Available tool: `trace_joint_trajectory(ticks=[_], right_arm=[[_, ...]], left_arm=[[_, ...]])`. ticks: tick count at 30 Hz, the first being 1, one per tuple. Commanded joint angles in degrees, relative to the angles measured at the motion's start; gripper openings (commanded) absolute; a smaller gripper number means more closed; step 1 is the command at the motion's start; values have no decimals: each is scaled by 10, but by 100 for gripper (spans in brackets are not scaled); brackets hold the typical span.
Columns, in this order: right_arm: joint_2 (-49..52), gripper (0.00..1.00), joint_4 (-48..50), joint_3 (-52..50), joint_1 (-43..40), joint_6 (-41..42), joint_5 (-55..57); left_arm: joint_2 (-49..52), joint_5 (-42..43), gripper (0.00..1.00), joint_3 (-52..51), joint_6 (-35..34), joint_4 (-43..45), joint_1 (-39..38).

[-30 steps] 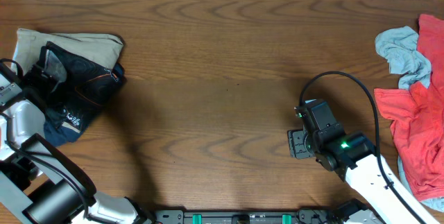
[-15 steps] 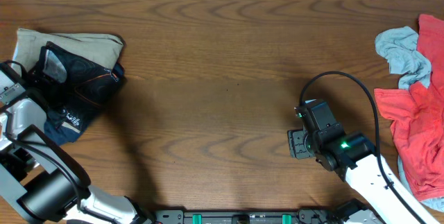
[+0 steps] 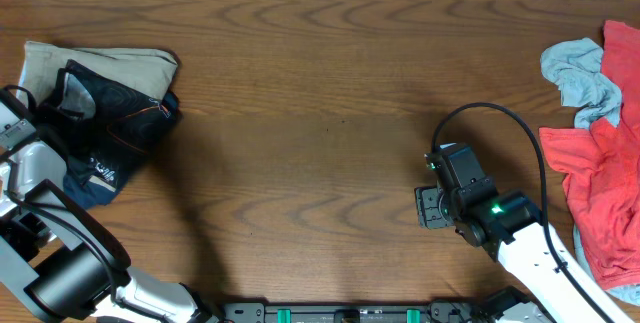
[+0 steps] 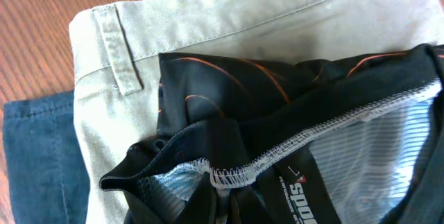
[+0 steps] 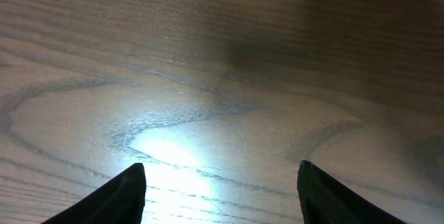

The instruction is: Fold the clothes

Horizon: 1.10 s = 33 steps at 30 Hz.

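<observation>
- A brown wood-grain counter (image 3: pixel 320 83) fills the overhead view, bare across its middle, with clothes at both ends.
- Two arms show, one tool each.
- The left tool (image 3: pixel 48 115) sits at the left edge of the left pile. Its jaws are together, clamped on the black jersey (image 3: pixel 130 113); in the left wrist view the stitched hem bunches toward the bottom centre.
- The right tool (image 5: pixel 220 172) hangs over bare wood right of centre, its two fingers apart and nothing between them.
- The left pile holds three garments:
  - the jersey on top, with thin orange lines and its striped pale lining turned out;
  - one beige garment (image 3: pixel 100 61) under it, belt loop visible;
  - one navy garment (image 3: pixel 90 188) at the bottom, poking out toward the near edge.
- At the right edge lie one red garment (image 3: pixel 600 183) and one crumpled grey-blue garment (image 3: pixel 575 78), touching each other.
- Against a second earlier, the left tool has gone from wide apart to closed and its arm has shifted slightly; the right arm and right pile are unchanged.
</observation>
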Motion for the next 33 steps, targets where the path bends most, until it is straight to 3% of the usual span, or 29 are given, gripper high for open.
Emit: trace_joint_trajectory(ticks=[1,9,10,12,14,16,17,26,33], right_arm=[[-6,68,0,8,-5,-2,12],[-6,67,10,8,-5,-2,13],[-6,67,12,8,-5,-2,13],[-6,67,14,8,-5,-2,13],[-6,67,12,8,-5,-2,13],[-6,68,10,8,-5,-2,12],[-6,68,10,8,-5,-2,12],[-6,72,40,8,-5,-2,-19],[-6,77,123,8,-14,-2,-73]], left_arm=[[-4,12,6,38,3,11,2],[-6,11,7,87,3,22,2],[-5,11,13,87,3,21,2],[-2,9,51,87,3,21,2],[-1,9,76,87,3,19,2],[-1,10,95,87,3,12,2],[-1,12,99,87,3,6,2],[-23,92,98,87,7,-62,-19],[-77,102,98,87,53,-104,-124]])
